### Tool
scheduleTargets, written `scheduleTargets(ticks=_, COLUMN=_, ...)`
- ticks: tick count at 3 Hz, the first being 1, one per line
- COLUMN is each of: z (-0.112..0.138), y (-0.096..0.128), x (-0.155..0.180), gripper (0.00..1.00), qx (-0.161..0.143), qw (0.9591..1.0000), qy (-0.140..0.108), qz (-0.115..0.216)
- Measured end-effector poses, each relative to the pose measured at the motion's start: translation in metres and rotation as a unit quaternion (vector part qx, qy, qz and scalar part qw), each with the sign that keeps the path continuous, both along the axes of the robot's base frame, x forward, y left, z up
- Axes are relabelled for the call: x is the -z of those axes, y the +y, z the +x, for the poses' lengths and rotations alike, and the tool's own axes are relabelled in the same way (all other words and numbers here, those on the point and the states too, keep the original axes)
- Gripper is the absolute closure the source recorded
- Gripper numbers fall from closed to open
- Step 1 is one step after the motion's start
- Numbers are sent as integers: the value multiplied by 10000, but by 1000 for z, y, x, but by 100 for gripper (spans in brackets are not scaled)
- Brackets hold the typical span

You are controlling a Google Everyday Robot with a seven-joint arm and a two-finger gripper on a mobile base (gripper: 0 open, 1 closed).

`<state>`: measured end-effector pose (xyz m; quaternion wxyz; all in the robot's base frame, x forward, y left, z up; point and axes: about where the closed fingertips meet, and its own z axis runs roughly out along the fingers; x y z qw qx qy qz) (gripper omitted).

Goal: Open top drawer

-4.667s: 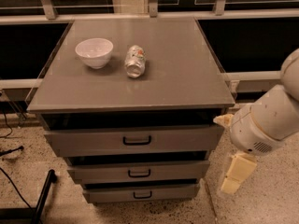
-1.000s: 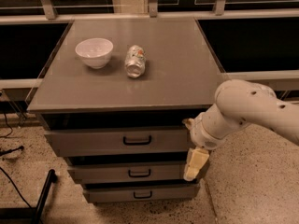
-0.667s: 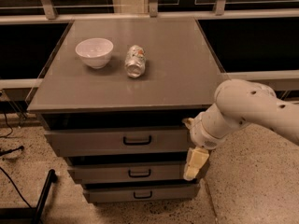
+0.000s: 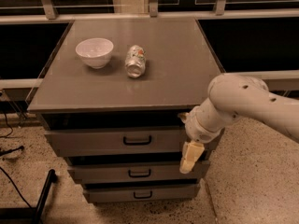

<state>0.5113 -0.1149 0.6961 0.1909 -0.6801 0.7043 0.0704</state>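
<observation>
The top drawer (image 4: pixel 88 141) is the widest grey front, right under the cabinet top, with a small black loop handle (image 4: pixel 137 140) at its centre. It looks shut. My gripper (image 4: pixel 190 157) hangs from the white arm (image 4: pixel 243 101) in front of the cabinet's right side, over the right end of the top and middle drawer fronts. It is to the right of the handle and apart from it.
On the grey cabinet top (image 4: pixel 177 73) stand a white bowl (image 4: pixel 95 52) and a can (image 4: pixel 135 60) lying on its side. Below are the mid-sized drawer (image 4: pixel 103 172) and the smallest drawer (image 4: pixel 107 194). A black cable and stand (image 4: pixel 42 192) lie on the floor at left.
Since 4.7 s ago the arm has swung left, from beside the cabinet to in front of its right side. Over the last second it has barely moved.
</observation>
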Motion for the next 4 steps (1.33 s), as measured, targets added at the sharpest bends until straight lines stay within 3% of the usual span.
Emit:
scheduleTargets(ticks=1, z=9, y=3, x=6, gripper=0, qx=-32, qw=10000, qy=75, qz=-54)
scheduleTargets(ticks=4, z=7, y=2, x=43, gripper=0, qx=-57, qw=9972, qy=731, qz=-154)
